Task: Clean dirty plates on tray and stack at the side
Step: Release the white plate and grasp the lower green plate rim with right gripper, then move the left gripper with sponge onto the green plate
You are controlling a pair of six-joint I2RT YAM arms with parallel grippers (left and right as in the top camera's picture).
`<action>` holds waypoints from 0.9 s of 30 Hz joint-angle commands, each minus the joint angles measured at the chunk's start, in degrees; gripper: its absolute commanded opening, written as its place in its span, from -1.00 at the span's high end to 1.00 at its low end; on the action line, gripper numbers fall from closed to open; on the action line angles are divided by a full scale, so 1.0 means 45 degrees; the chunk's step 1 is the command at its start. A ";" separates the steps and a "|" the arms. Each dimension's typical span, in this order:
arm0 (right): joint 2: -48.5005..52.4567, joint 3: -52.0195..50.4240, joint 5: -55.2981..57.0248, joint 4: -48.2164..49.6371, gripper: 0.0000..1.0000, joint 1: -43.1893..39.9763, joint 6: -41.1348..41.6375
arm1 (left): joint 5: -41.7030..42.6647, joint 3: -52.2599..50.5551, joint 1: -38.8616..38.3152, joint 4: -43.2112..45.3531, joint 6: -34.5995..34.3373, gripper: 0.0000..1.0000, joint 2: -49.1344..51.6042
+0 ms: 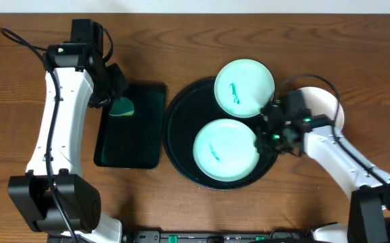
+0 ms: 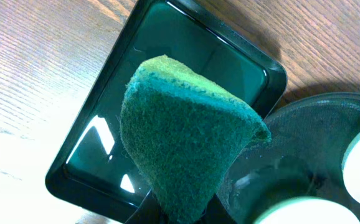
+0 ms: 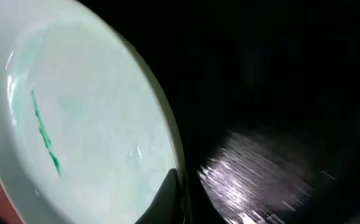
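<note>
Two mint plates lie on the round black tray [image 1: 180, 125]: the far plate [image 1: 243, 88] and the near plate [image 1: 226, 150], each with a small green smear. A white plate [image 1: 326, 101] lies on the wood to the right of the tray, partly under my right arm. My right gripper [image 1: 266, 135] is at the near plate's right rim. In the right wrist view one finger [image 3: 170, 196] lies over the rim of that plate [image 3: 86, 118]; the other finger is beside the rim, over the black tray. My left gripper [image 1: 117, 101] is shut on a green sponge [image 2: 186, 137] above the rectangular tray.
The smaller rectangular black tray [image 1: 144, 135] sits left of the round tray and also shows in the left wrist view [image 2: 167, 37]. The round tray's edge shows there at the right [image 2: 304, 124]. Bare wood-grain tabletop [image 1: 181, 40] surrounds both trays.
</note>
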 commanded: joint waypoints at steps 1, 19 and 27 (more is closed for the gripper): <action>0.0039 0.0243 0.1413 0.0685 0.98 0.1307 0.4031 | -0.0253 -0.0063 0.0029 -0.0039 -0.0024 0.85 0.0029; 0.2710 0.1501 0.1375 0.1574 0.29 0.2501 0.3759 | -0.0223 -0.0816 0.0015 0.0146 -0.0073 0.85 0.0039; 0.4765 0.3857 0.0748 -0.0330 0.98 0.2506 0.2089 | 0.0763 -0.0899 -0.0763 -0.0039 -0.0024 0.86 0.0039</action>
